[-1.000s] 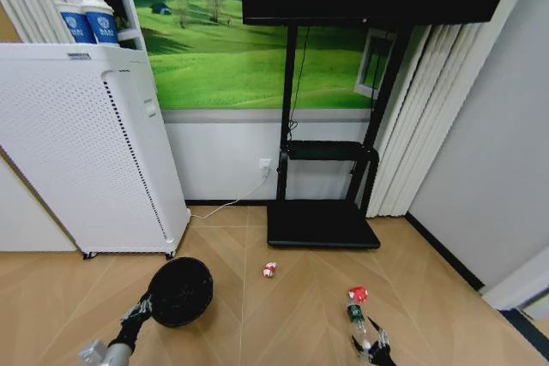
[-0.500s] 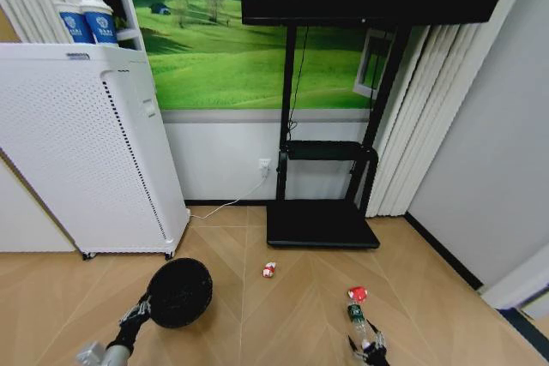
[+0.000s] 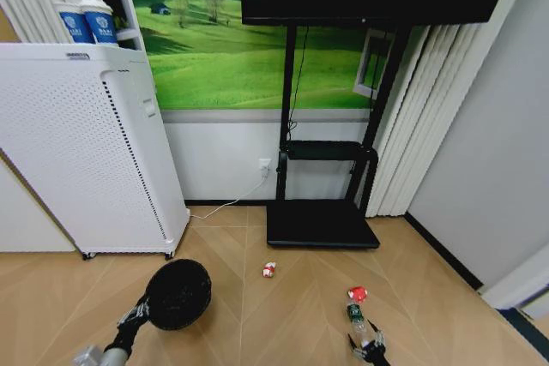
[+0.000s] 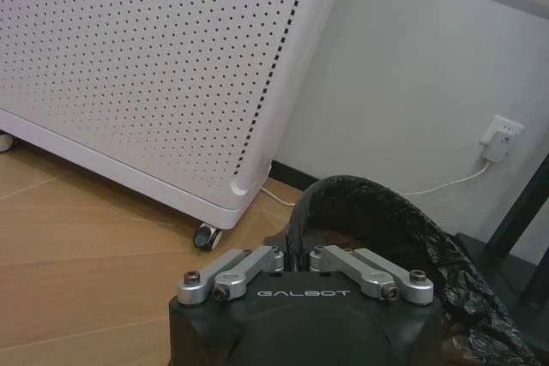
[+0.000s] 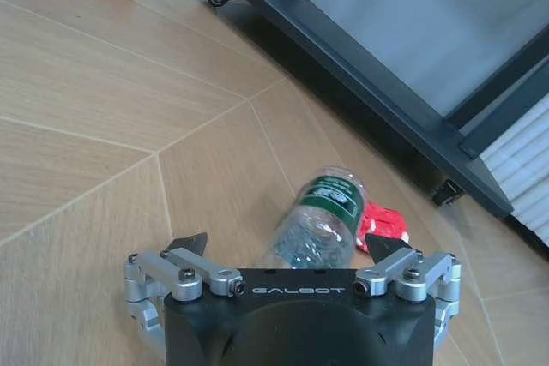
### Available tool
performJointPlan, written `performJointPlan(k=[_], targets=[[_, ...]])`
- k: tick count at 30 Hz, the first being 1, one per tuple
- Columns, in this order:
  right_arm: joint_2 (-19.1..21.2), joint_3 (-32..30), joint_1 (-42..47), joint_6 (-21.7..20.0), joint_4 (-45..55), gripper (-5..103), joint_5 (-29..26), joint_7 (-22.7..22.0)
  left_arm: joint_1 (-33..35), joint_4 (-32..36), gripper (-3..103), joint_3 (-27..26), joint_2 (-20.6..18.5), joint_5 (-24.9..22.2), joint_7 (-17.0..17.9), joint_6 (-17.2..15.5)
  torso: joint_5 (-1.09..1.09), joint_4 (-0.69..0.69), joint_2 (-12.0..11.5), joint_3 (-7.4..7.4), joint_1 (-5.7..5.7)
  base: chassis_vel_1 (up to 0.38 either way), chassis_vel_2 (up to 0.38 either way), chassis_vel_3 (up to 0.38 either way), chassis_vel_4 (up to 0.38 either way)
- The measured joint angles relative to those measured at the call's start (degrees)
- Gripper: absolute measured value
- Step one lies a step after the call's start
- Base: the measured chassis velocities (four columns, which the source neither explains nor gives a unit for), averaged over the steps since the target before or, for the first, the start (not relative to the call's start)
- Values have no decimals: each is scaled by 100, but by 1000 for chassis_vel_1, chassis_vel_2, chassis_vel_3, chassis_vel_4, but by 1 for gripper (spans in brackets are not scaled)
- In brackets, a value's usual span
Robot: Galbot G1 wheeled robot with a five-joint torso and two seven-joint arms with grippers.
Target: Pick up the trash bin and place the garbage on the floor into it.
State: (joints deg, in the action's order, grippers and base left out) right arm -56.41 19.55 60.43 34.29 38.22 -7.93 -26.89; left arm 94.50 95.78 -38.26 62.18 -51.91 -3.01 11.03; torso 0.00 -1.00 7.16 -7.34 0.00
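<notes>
- Head view: the trash bin (image 3: 177, 292) hangs low at the robot's left, held by the left gripper (image 3: 140, 309) at its near rim. It looks light, thin-walled and stiff, with a soft black liner bag folded over the edge, so the rim is the sensible place to pinch, though a slack liner could slip.
- On the right, the bottle (image 3: 357, 319) lies on its side on the wood floor, with the right gripper (image 3: 367, 350) just at its near end. A small red lump (image 3: 358, 294) sits just beyond the bottle, and a red-and-white wrapper (image 3: 269, 270) lies apart, nearer the middle of the floor.
- A tall white perforated appliance (image 3: 77, 152) stands to the left and a black TV stand (image 3: 322, 222) straight ahead; neither blocks the litter, I'd say.
- Left wrist view: the left gripper (image 4: 294, 256) is clamped on the bin's rim (image 4: 360, 199), crinkled liner showing beyond it. The white appliance (image 4: 163, 66) stands close behind, and a wall socket (image 4: 500, 136) is off to the side.
- Right wrist view: the right gripper (image 5: 292, 250) is spread wide, holding nothing, with the clear bottle (image 5: 322, 219) between its tips and slightly ahead. The bottle looks empty, light, smooth and round, likely to roll or squash, so across the body near the green label seems best. The red lump (image 5: 383, 225) touches its far side, and the stand's base (image 5: 360, 79) runs behind.
</notes>
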Motion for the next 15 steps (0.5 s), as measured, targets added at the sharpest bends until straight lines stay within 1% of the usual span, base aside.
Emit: performJointPlan(k=[1, 4, 8, 10, 11, 14, 15], targets=[[0, 0, 0, 0, 0, 100, 0, 0, 0, 0, 7, 0, 0, 0, 0, 0, 0, 0, 0, 0, 0, 0, 0, 0, 0], [-51, 253, -193, -46, -139, 100, -163, 30, -23, -37, 7, 1, -2, -13, 7, 11, 2, 0, 0, 0, 0, 0, 0, 0, 0], [-88, 413, -345, -67, -271, 100, -337, 90, -32, -69, 7, -6, -24, -32, 8, 23, -3, 0, 0, 0, 0, 0, 0, 0, 0], [-158, 601, -540, -100, -434, 100, -671, 170, -39, -95, 7, -12, -60, -73, 9, 24, -2, -1, 0, 0, 0, 0, 0, 0, 0], [-158, 601, -540, -100, -434, 100, -671, 170, -39, -95, 7, -12, -60, -73, 9, 24, -2, -1, 0, 0, 0, 0, 0, 0, 0], [-214, 817, -738, -114, -635, 100, -967, 316, -69, -113, 7, -14, -85, -116, 8, 22, -4, 0, 0, 0, 0, 0, 0, 0, 0], [-214, 817, -738, -114, -635, 100, -967, 316, -69, -113, 7, -14, -85, -116, 8, 22, -4, 0, 0, 0, 0, 0, 0, 0, 0]])
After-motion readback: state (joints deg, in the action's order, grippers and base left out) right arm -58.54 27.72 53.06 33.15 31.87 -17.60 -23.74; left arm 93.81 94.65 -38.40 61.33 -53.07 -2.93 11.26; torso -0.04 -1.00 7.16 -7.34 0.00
